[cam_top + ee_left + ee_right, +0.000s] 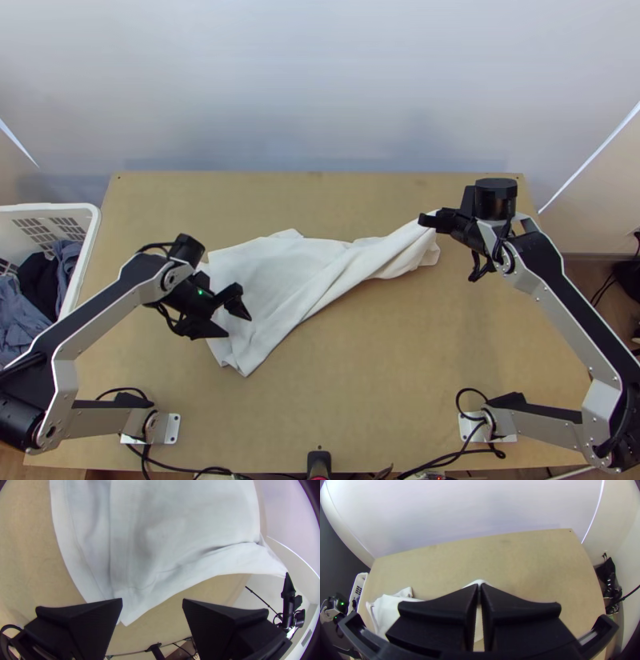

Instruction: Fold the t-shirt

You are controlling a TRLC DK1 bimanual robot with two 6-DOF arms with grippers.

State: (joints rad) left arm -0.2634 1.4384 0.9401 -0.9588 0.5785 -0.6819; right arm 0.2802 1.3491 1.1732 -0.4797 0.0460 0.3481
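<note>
The white t-shirt (276,280) lies stretched diagonally over the table, its left part spread and its right part narrowed into folds. Over its lower left part, my left gripper (232,322) stands open. In the left wrist view, the left gripper (152,605) has its fingers wide apart near a corner of the shirt (186,533). At the shirt's right end my right gripper (432,219) is shut on the cloth, which is lifted there. Seen from the right wrist, the right gripper (479,588) pinches a bit of the shirt (388,611) between its fingertips.
A white basket (90,232) with dark and blue clothes stands beyond the table's left edge. Bare wood of the table (384,360) shows in front of the shirt. Cables run along the near edge.
</note>
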